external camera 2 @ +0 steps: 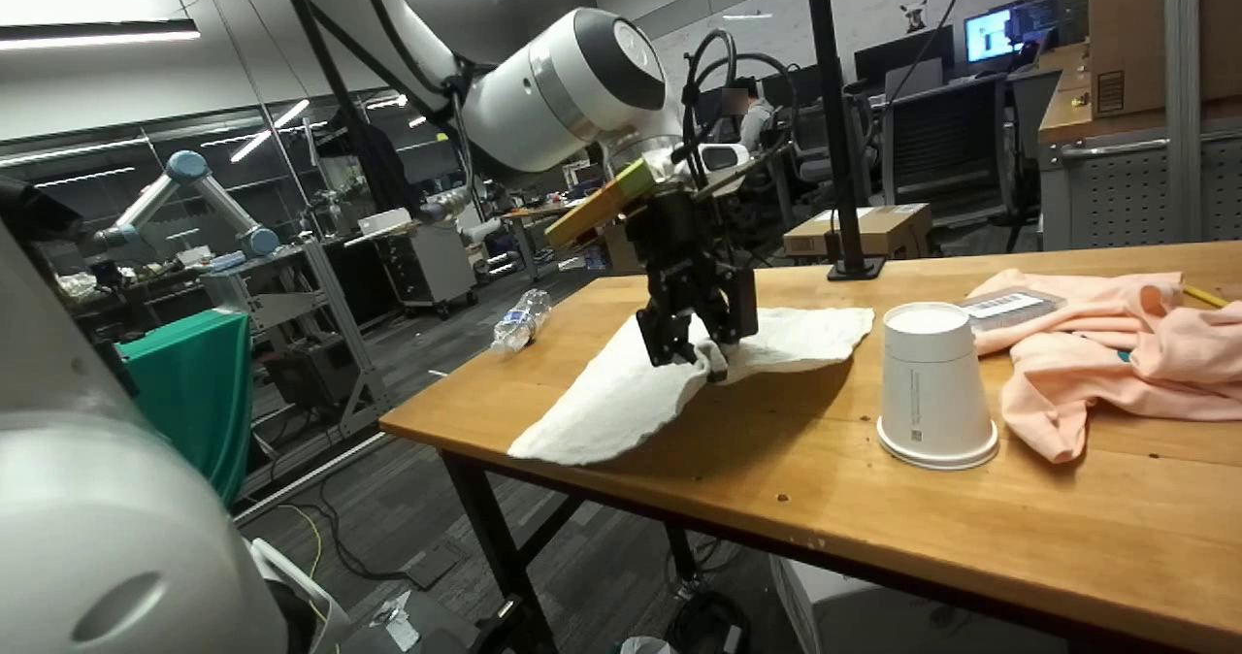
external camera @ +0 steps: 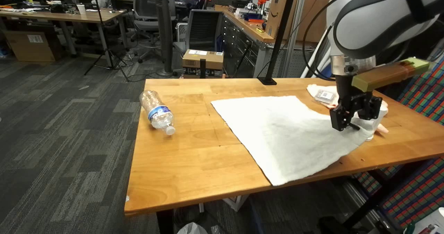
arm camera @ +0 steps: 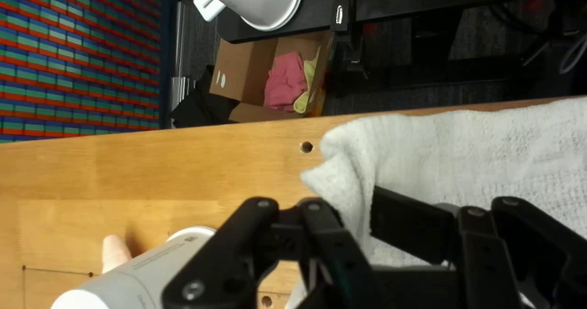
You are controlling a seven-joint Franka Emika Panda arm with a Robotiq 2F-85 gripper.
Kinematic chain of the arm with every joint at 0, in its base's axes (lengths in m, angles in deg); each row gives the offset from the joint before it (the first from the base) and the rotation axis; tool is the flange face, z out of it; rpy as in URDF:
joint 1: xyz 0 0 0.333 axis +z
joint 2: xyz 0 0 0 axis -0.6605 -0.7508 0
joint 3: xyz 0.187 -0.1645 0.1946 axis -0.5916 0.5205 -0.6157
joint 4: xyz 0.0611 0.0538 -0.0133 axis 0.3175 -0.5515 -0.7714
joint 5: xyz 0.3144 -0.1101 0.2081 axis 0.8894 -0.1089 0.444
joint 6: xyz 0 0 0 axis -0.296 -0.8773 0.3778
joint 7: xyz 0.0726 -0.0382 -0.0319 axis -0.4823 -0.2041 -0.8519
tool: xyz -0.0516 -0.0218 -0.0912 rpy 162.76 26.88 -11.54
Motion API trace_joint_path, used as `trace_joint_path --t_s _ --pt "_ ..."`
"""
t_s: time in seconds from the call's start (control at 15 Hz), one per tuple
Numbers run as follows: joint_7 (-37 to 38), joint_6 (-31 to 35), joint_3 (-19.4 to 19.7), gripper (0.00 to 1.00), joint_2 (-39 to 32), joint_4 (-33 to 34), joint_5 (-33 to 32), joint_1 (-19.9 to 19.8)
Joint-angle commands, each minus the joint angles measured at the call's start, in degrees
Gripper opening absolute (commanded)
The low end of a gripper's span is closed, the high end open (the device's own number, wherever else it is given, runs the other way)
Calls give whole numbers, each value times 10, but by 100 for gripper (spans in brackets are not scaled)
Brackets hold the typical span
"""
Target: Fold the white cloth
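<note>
The white cloth (external camera: 277,133) lies spread on the wooden table, with one corner raised. In an exterior view the cloth (external camera 2: 621,397) slopes up from the table to my gripper (external camera 2: 702,357), and a shadow lies under the lifted edge. My gripper (external camera: 349,123) is shut on the cloth near that corner, a little above the tabletop. In the wrist view the cloth (arm camera: 458,157) is bunched between the two fingers of my gripper (arm camera: 353,208), and a small folded tip sticks out past them. The far part of the cloth is flat; the palm hides some of the cloth near the grip.
A white cup (external camera 2: 936,392) stands upside down on the table (external camera 2: 825,489) beside the gripper; the wrist view also shows this cup (arm camera: 142,267). A peach garment (external camera 2: 1116,343) with a clear plastic box (external camera 2: 1014,307) lies behind it. A plastic bottle (external camera: 158,110) lies near a table edge. A black pole (external camera 2: 842,149) rises at the back.
</note>
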Motion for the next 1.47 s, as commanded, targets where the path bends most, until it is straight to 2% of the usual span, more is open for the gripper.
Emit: trace_joint_path --t_s 0.0,0.53,0.93,1.4 --pt "-5 -81 -20 5 -15 74 -4 27" --pt "-27 -162 -66 5 -87 216 -16 88" --pt "-47 -177 -69 5 -135 293 -13 113" --pt "-56 -205 -66 4 -176 360 1 123"
